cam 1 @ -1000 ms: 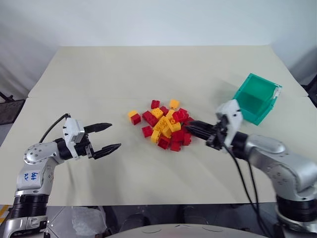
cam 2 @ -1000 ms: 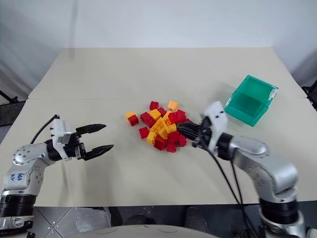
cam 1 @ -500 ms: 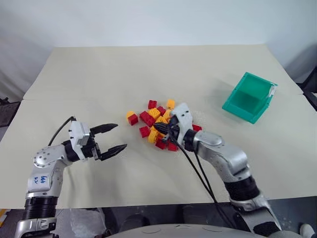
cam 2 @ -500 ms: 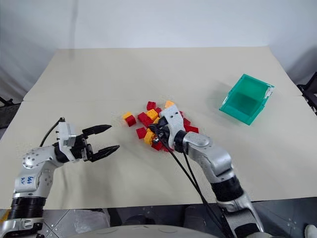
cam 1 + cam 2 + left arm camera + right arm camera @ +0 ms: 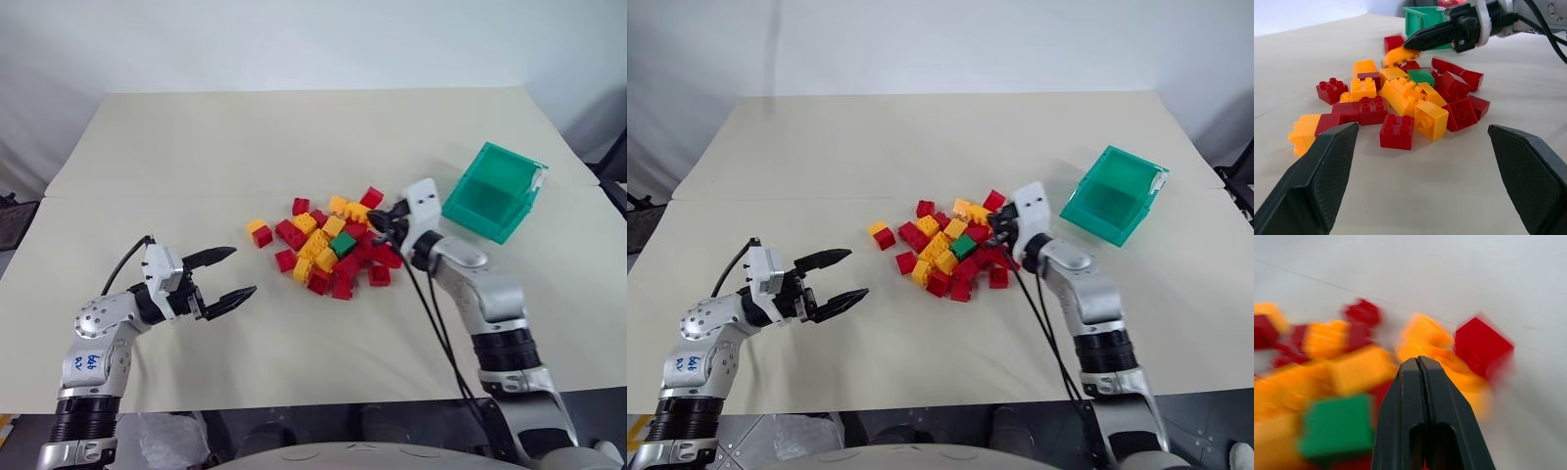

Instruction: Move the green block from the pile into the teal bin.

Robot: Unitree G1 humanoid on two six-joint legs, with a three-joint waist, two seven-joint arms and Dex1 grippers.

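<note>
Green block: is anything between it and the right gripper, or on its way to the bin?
The green block lies exposed on top of the pile. The shut right gripper is at the pile's bin-side edge, with red and yellow bricks between. Bare table separates the pile from the teal bin.

Beige table (image 5: pixel 294 137) of two abutting tops against a plain white wall (image 5: pixel 294 39)

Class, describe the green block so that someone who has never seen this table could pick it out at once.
Look at the pale table and find the pile of small studded bricks near its middle, left of the teal bin. The green block sits in the pile's right half, near the tip of the right gripper. It is the sole green brick; its neighbours are red or yellow-orange.
</note>
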